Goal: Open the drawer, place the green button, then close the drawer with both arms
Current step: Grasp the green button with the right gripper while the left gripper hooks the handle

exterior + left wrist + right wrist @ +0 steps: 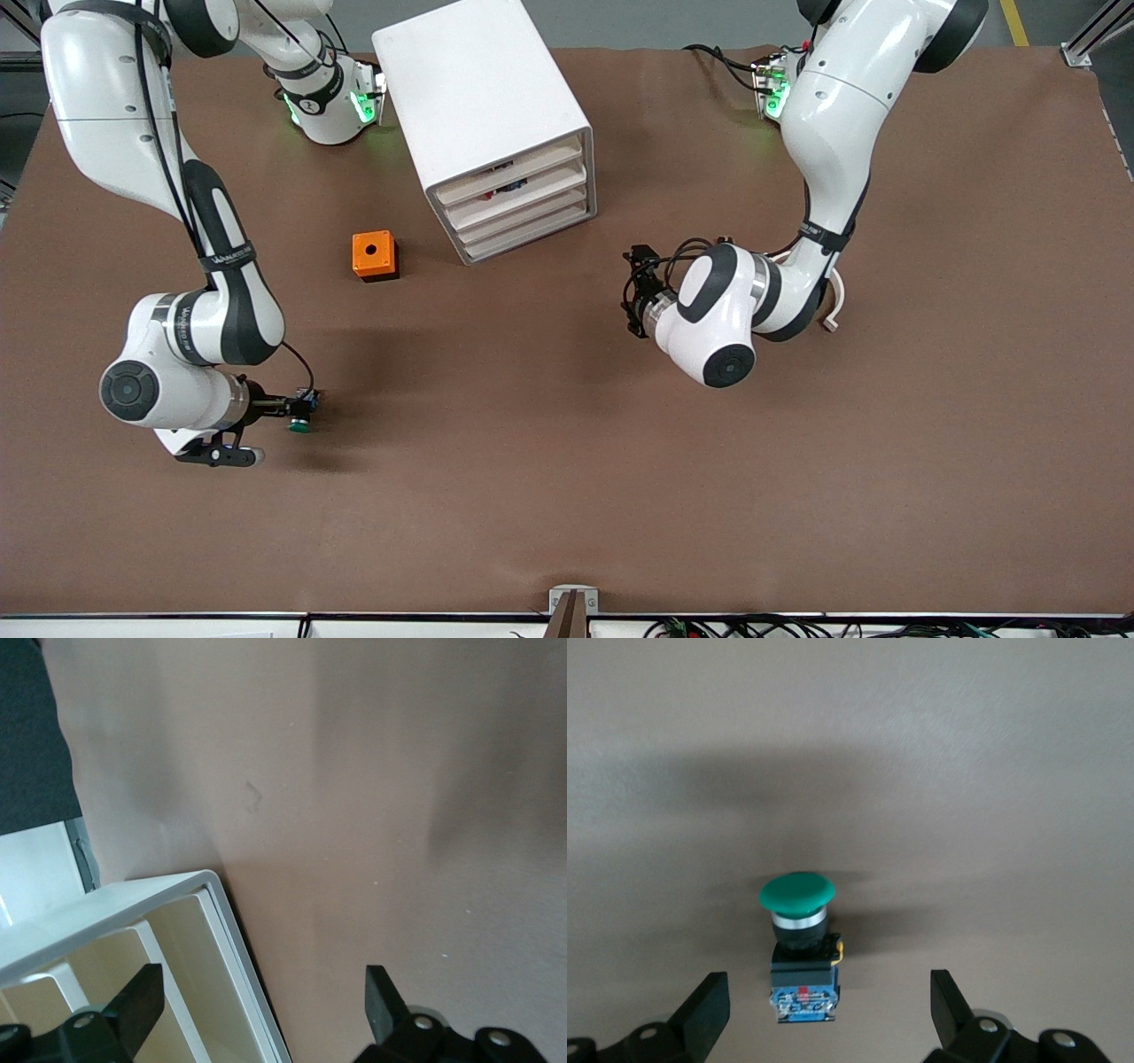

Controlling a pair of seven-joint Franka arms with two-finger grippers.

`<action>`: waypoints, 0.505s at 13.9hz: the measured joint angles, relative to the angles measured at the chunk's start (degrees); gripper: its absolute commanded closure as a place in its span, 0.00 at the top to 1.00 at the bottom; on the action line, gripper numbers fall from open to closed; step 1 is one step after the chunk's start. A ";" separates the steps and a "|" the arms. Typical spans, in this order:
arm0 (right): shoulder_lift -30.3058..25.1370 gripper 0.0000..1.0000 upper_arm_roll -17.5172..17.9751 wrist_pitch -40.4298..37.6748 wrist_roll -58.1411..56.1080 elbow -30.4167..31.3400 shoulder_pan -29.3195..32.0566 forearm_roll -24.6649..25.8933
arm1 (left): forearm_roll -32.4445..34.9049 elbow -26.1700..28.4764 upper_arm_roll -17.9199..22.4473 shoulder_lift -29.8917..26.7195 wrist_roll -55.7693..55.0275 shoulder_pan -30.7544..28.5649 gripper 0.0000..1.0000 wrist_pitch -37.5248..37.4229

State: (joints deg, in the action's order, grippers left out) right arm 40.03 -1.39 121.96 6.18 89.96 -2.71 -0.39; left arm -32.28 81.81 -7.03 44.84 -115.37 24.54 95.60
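Observation:
The button [301, 416], green cap on a black and blue body, lies on the brown table toward the right arm's end. My right gripper [294, 408] is low over it and open. In the right wrist view the button [799, 939] sits between and just ahead of the spread fingers [707, 1005], untouched. My left gripper [631, 295] is open and empty over the table beside the white drawer cabinet [496, 115]. The left wrist view shows the cabinet's corner [199, 895] near one finger [142, 999]. No drawer stands pulled out.
An orange box [375, 255] with a round hole on top stands on the table beside the cabinet, toward the right arm's end. The brown table [567, 496] stretches bare toward the front camera.

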 measured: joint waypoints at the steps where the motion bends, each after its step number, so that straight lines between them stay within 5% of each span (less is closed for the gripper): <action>1: 0.00 1.00 0.01 0.31 0.11 0.60 -0.34 0.00 | -1.84 0.03 0.00 0.69 -0.17 0.23 1.00 -0.01; 3: 0.00 1.00 0.01 2.50 0.27 2.13 -0.88 0.00 | -7.19 0.11 -0.01 2.63 -0.27 1.29 1.00 -0.03; 6: 0.02 1.00 0.00 5.26 0.30 3.95 -1.00 0.00 | -14.91 0.08 -0.01 5.68 -0.45 4.26 0.63 0.16; 7: 0.02 1.00 0.00 5.60 0.30 4.23 -1.00 0.00 | -16.64 0.05 0.00 6.12 -1.03 4.94 0.61 0.22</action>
State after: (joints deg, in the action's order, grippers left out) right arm 40.05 -1.39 127.56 6.48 94.18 -3.71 -0.39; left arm -48.92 81.85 -7.04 50.95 -116.40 29.48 95.82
